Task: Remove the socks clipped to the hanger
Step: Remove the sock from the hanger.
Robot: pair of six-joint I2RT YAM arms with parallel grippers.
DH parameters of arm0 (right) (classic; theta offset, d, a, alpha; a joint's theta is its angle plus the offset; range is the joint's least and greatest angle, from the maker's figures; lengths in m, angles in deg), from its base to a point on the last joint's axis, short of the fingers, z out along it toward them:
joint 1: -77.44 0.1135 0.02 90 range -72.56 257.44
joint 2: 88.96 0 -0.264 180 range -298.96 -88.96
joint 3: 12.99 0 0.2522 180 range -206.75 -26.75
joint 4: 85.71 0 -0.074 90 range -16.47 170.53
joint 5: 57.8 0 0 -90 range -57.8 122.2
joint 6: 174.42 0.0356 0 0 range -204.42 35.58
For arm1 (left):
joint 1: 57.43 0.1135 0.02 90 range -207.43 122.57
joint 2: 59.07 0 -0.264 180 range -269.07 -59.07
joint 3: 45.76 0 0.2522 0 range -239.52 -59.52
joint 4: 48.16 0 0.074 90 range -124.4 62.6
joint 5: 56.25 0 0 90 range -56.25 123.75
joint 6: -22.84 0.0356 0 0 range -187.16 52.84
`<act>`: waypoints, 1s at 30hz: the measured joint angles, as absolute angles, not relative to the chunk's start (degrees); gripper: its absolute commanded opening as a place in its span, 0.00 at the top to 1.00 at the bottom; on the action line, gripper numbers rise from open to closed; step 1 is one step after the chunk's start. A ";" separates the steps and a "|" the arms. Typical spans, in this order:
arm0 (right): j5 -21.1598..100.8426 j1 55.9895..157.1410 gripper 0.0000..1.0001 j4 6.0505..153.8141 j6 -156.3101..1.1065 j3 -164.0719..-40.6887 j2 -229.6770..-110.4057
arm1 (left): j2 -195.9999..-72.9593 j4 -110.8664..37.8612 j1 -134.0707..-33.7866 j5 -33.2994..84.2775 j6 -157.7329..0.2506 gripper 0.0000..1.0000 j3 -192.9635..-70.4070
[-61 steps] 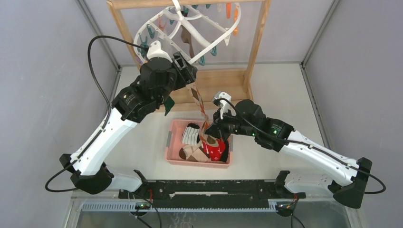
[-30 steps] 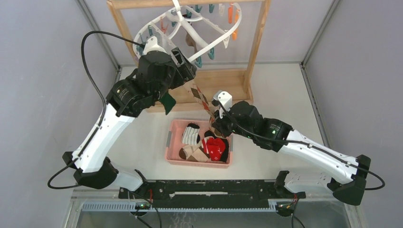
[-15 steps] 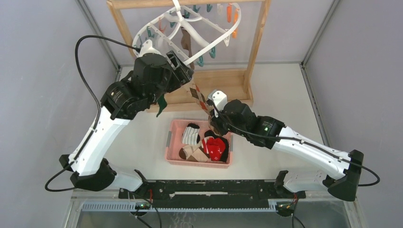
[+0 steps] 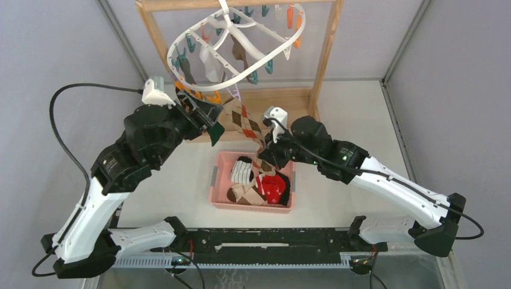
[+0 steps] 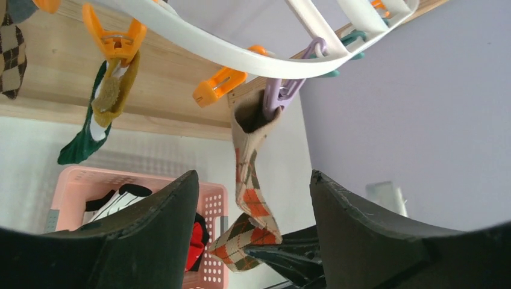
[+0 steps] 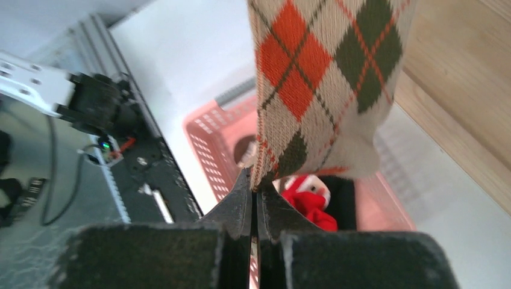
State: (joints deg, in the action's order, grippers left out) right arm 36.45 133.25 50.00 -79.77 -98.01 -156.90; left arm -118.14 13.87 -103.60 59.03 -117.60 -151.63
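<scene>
Right wrist, diamond-knit argyle sock [image 6: 325,90] in tool [image 6: 252,182], perforated pink basket [image 6: 203,137]

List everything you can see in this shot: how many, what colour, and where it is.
Frame: one, wood, back of table.
Hanger: one, white, hung from frame.
Clips: many, orange, teal and purple, under hanger.
Argyle sock: one, beige with orange and green diamonds, on a purple clip.
Green sock: one, green, white and mustard, on an orange clip.
Other hung socks: about three, white, brown and dark, under hanger.
Basket: one, pink, in front of frame.
Basket socks: several, red, black, striped white and beige-brown; count unclear.
Table: one, white.
Left gripper: open, empty, below hanger.
Right gripper: shut on argyle sock's lower end, above basket.
</scene>
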 measured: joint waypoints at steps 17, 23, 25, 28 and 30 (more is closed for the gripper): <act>63.49 116.27 1.00 64.65 -54.57 -102.25 -162.69 | -112.70 6.68 -103.71 50.96 -117.16 0.22 -139.15; 69.65 114.63 1.00 74.42 -42.86 -102.25 -164.57 | -112.44 3.07 -103.80 47.44 -116.55 0.21 -133.95; 70.77 114.58 1.00 76.63 -40.17 -102.23 -164.82 | -111.98 2.29 -103.80 46.74 -116.20 0.20 -132.33; 72.34 114.28 1.00 81.61 -35.69 -101.05 -164.75 | -110.86 0.10 -103.80 45.19 -115.72 0.21 -130.41; 73.21 114.04 1.00 85.06 -32.45 -99.43 -164.73 | -110.10 -1.27 -103.80 44.01 -115.59 0.20 -129.53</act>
State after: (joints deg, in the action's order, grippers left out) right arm 73.21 114.04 85.06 -32.45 -99.43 -164.73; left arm -110.10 -1.27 -103.80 44.01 -115.59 -129.53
